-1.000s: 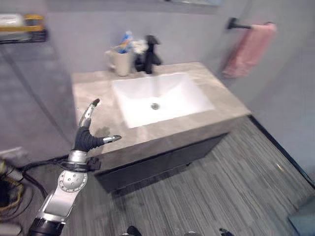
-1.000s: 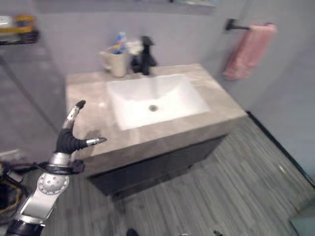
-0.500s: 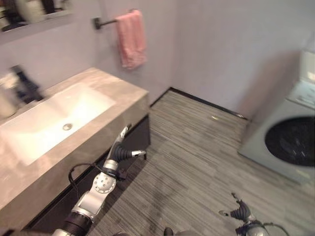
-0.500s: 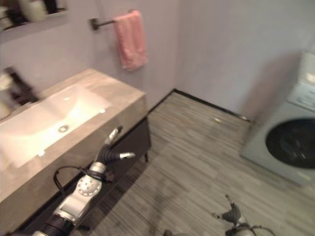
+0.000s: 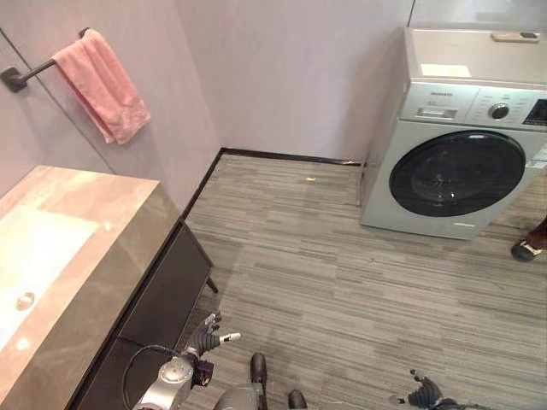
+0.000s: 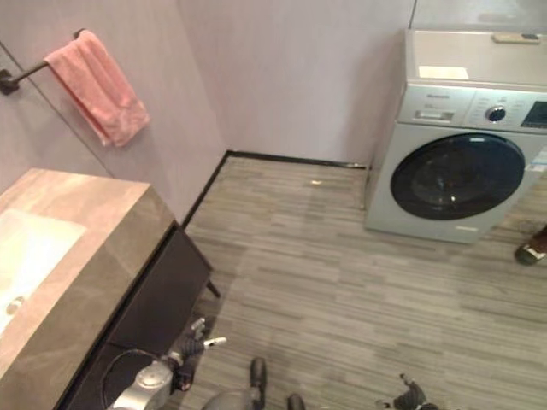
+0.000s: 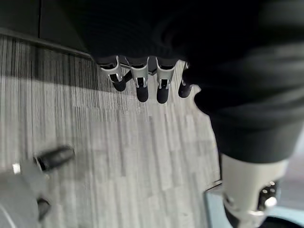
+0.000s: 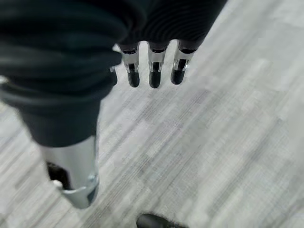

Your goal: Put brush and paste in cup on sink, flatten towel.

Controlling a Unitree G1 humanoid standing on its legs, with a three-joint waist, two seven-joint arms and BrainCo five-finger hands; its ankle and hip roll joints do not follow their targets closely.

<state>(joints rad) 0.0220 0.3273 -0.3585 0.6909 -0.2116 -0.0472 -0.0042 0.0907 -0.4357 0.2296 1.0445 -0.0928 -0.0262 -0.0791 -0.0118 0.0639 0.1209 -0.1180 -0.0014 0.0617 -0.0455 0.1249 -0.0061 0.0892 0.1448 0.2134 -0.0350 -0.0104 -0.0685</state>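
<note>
The pink towel [image 5: 101,84] hangs over a dark bar [image 5: 19,73] on the wall above the far end of the counter [image 5: 102,256], bunched and draped unevenly rather than spread flat. From where things stand, that part of the job looks undone. The white sink [image 5: 34,265] sits in the counter at the near left, and only part of it, with the drain, is in sight; the cup, brush and paste lie outside what can be seen from here, so I cannot tell whether they are sorted.

Both arms hang low, well away from the towel. The left hand [image 5: 208,333] is down beside the dark cabinet [image 5: 158,316] under the counter, its fingers [image 7: 137,85] loosely extended with the thumb apart, holding nothing over the striped floor [image 5: 342,282]. The right hand [image 5: 425,395] is low on the other side, fingers [image 8: 152,71] also relaxed and empty above the floor.

A washing machine [image 5: 461,145] stands against the far wall, and a person's shoe [image 5: 527,248] shows at the right edge. My guess is the towel is what remains, and a hand must rise to reach it.
</note>
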